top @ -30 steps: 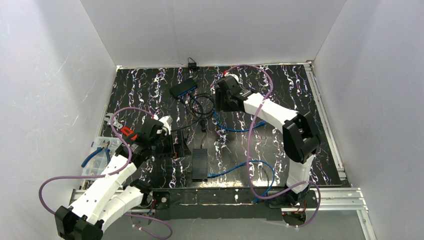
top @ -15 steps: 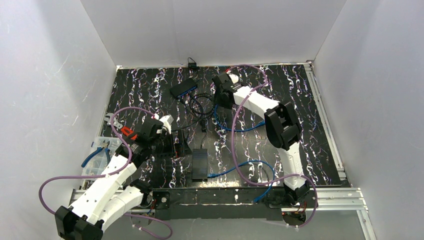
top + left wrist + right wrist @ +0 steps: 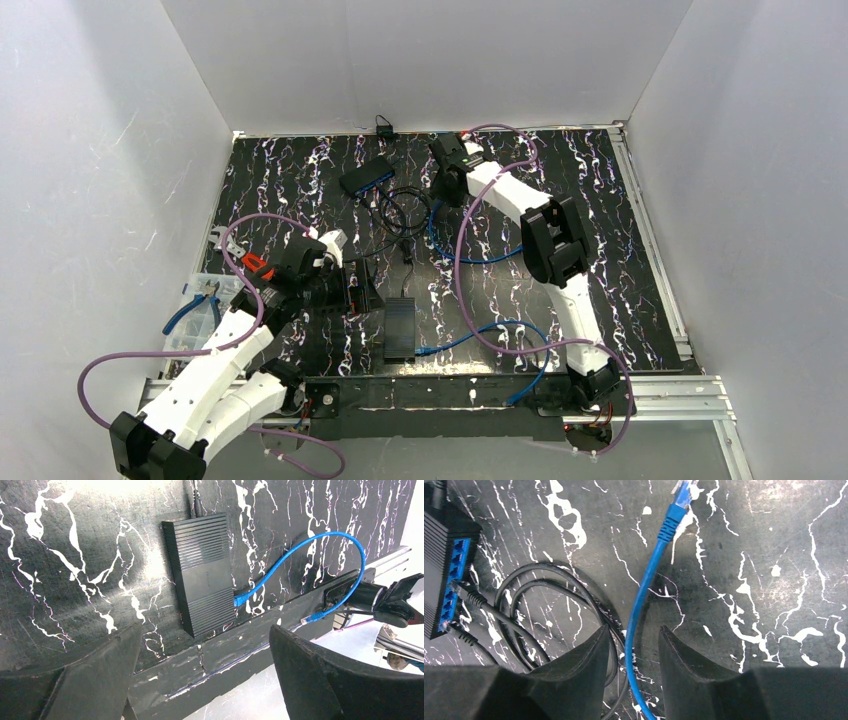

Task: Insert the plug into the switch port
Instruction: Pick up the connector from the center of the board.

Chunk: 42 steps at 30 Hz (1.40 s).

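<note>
Plug [image 3: 680, 491] ahead of right gripper [image 3: 634, 628], its cable [image 3: 644, 580] between the jaws

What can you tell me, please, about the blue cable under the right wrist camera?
The blue cable is thin, round and rubbery-looking, ending in a ribbed blue boot and a plug that is plugged into nothing. It lies slack on the black marbled table, running down into the open right pincer, gaps showing on either side.
</note>
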Available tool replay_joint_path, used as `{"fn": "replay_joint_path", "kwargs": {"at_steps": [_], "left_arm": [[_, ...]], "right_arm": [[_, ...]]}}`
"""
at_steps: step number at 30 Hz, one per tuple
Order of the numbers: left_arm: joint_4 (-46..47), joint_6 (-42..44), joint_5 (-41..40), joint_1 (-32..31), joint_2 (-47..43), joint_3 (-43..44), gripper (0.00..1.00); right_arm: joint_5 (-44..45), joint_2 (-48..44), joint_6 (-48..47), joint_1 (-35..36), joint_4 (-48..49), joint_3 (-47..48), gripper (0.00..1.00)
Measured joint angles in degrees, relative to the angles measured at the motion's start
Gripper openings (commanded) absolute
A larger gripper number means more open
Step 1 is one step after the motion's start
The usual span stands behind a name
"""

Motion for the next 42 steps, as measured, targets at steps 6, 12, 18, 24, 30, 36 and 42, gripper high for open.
{"fn": "replay_joint_path", "kwargs": {"at_steps": [6,12,18,24,30,36,42], "left_arm": [[0.0,0.0,0.1,0.0,0.1,0.0,0.98],[0.0,0.0,0.2,0.0,0.4,0.0,0.98],[0.0,0.0,0.4,0.0,0.3,0.0,0.98],[0.0,0.0,0.5,0.0,0.3,0.0,0.98],[0.0,0.0,0.5,0.0,0.4,0.0,0.98],[0.0,0.0,0.7,0.0,0.4,0.0,0.98],[0.0,0.0,0.7,0.0,0.4,0.0,0.98]], "right_arm": [[-0.6,0.2,1.0,-0.5,-1.0,0.0,0.46],[-1.0,1.9,1.2,-0.7,-1.3,0.8,0.44],[-2.1,3.4,1.4,-1.0,-1.3,2.0,0.35],[-3.4,4.3,1.5,-1.4,-1.2,2.9,0.29],[-4.5,4.9,1.5,-1.8,-1.2,3.7,0.23],[-6.0,5.5,1.3,-2.3,-0.6,4.1,0.01],[-7.8,3.4,0.3,-3.1,5.4,-0.9,0.01]]}}
